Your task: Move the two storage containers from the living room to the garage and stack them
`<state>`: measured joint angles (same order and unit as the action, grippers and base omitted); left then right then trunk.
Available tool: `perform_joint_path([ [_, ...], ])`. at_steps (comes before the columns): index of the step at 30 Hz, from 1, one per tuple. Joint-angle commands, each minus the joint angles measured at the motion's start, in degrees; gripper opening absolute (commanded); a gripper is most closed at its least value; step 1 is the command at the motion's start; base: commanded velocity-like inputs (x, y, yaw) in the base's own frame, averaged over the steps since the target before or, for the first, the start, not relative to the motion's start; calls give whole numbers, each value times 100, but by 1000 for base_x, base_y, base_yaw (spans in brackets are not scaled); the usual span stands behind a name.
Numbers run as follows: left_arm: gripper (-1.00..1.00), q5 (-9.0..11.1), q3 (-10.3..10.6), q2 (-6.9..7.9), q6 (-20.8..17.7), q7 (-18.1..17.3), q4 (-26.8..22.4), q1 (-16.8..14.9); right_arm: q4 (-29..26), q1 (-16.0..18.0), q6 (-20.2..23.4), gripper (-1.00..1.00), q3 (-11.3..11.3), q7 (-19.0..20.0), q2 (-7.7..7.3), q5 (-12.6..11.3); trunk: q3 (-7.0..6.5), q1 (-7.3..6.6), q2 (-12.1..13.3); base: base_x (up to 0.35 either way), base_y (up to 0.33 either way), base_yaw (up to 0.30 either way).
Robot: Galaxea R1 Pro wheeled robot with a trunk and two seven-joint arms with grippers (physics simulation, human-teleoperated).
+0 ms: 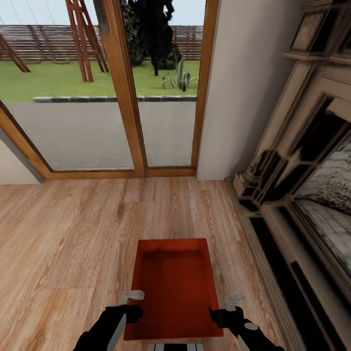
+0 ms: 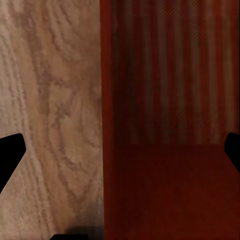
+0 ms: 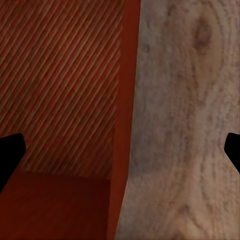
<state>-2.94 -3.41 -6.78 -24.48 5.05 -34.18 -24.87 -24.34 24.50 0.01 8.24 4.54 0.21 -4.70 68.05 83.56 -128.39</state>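
Head view puts the red box (image 1: 173, 285) on the wood floor (image 1: 63, 234) before the glass doors (image 1: 122, 87), fireplace (image 1: 302, 185) at right. Left gripper (image 1: 132, 295) and right gripper (image 1: 235, 298) straddle its side walls, jaws spread wide, gripping nothing.

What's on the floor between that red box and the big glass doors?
Nothing: in the head view, bare wood plank floor runs from the storage container to the glass doors.

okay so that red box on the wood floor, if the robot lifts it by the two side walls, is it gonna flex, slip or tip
The box looks rigid: straight walls, square corners, so probably little flex. Its walls look smooth, so the grippers might slip. It is empty, wide and shallow, so likely light and unlikely to tip.
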Motion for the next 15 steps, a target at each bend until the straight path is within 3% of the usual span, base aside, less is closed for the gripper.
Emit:
perform_joint_path([
  [1, 100, -30, -28, -7, -30, -5, -10, -1, -1, 2, 3, 100, 26, 3, -1, -49, 4, -1, -2, 0, 0, 0],
  [11, 100, 6, -35, 5, -7, -12, -10, -1, -1, 2, 0, 100, 28, 3, 5, -48, 4, -1, -2, -4, 0, 0],
  [15, 100, 11, -37, 9, -2, -15, -10, -1, -1, 2, 0, 100, 28, 3, 5, -48, 4, -1, -2, -158, 0, 0],
])
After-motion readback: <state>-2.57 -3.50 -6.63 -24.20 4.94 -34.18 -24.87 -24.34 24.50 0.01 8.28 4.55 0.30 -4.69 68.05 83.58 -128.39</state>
